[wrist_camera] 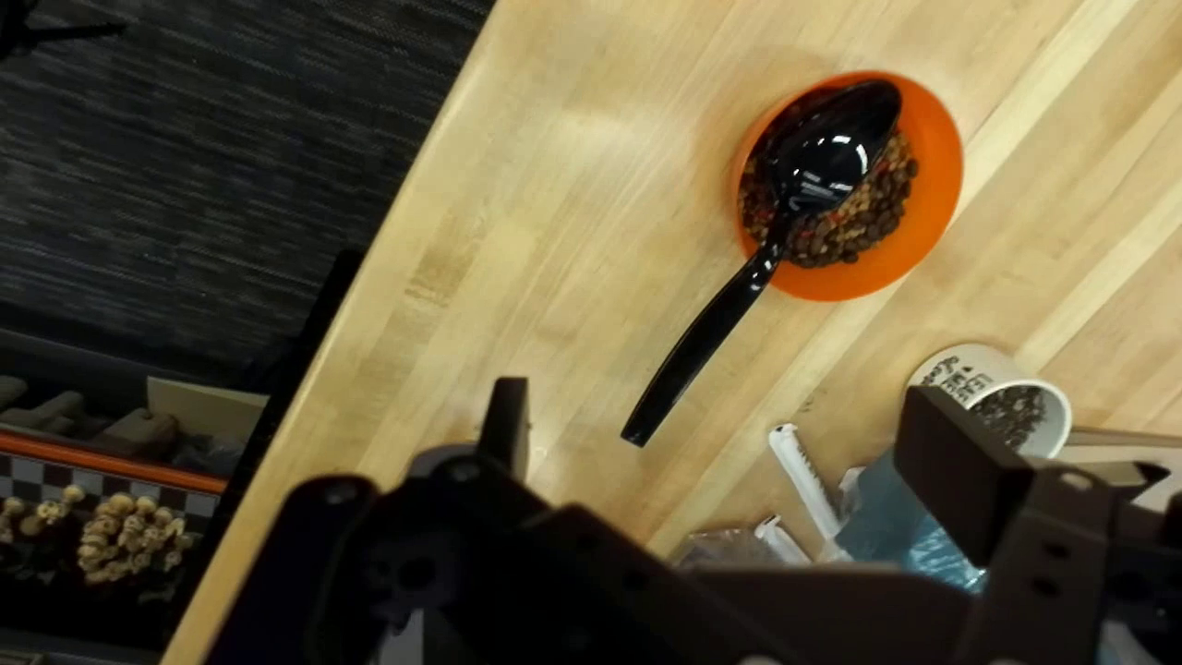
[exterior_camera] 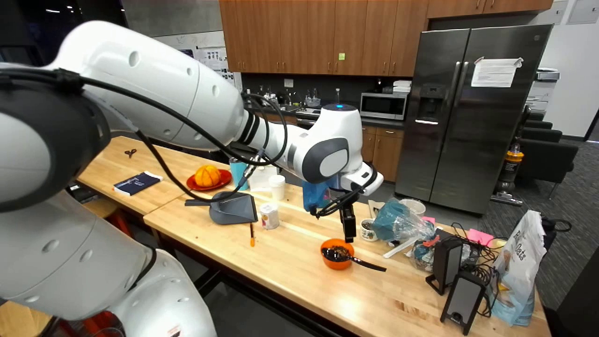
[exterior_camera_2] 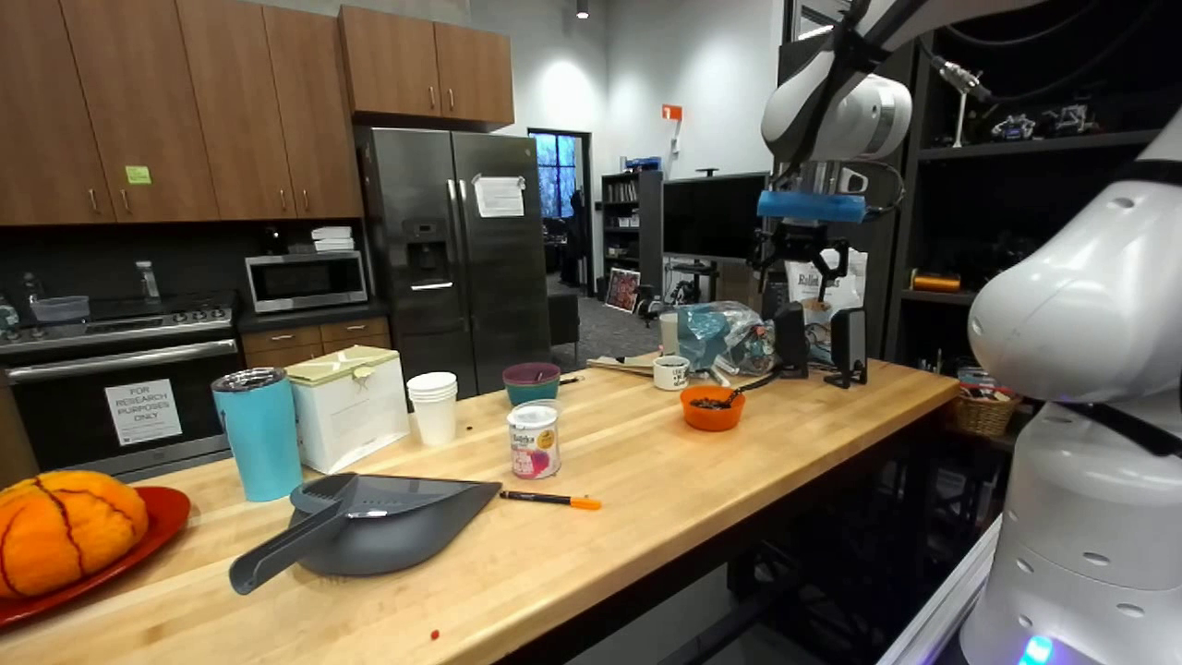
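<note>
My gripper [wrist_camera: 729,434] is open and empty above the wooden table, its two fingers wide apart. It also shows in both exterior views [exterior_camera: 348,227] [exterior_camera_2: 798,272]. An orange bowl [wrist_camera: 934,203] holds brown grains and dark pieces; it also shows in both exterior views [exterior_camera: 334,265] [exterior_camera_2: 711,418]. A black spoon [wrist_camera: 706,337] rests in the bowl, its handle sticking out over the rim toward the space between my fingers in the wrist view. A white mug [wrist_camera: 979,365] with dark contents stands near the bowl, partly hidden by one finger. Nothing touches my fingers.
A clear and blue plastic bag [exterior_camera: 402,222], two black speakers [exterior_camera: 463,297] with cables and a snack bag [exterior_camera: 519,267] crowd one table end. A white can [exterior_camera_2: 534,441], an orange-tipped marker [exterior_camera_2: 549,500], a grey dustpan [exterior_camera_2: 406,526] and paper cups [exterior_camera_2: 432,406] stand farther along.
</note>
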Robot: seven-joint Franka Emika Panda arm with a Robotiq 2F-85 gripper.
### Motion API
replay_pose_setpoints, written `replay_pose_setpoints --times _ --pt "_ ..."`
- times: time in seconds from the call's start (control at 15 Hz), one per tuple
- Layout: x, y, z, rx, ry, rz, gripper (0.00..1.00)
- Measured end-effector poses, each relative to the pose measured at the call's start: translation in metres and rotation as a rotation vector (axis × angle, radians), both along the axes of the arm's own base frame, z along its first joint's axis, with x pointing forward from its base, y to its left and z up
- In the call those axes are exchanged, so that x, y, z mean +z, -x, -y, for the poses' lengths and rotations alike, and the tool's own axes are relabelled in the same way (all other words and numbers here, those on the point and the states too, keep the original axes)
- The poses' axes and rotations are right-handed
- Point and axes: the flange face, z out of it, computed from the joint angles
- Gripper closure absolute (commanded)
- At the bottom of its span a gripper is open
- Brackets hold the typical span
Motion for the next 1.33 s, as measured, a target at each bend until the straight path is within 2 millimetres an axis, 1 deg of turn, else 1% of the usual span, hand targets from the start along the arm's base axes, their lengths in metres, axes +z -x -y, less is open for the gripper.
replay_pose_setpoints --times 0.13,0.33,0.47,0.6,0.73,1.0,1.33 --pt "-0.010 0.002 0.023 -0.032 0.003 -0.008 0.00" --pt "-0.037 0.002 0.055 -0.042 -0.010 -0.041 0.00" --pt "-0.056 0.007 0.084 -0.016 -0.026 -0.065 0.00" --pt "-0.064 0.016 0.103 0.064 -0.039 -0.071 0.00" --pt "-0.064 0.019 0.108 0.090 -0.040 -0.066 0.00" --pt "-0.061 0.014 0.102 0.110 -0.038 -0.061 0.00" --pt "-0.061 0.014 0.102 0.109 -0.038 -0.061 0.00"
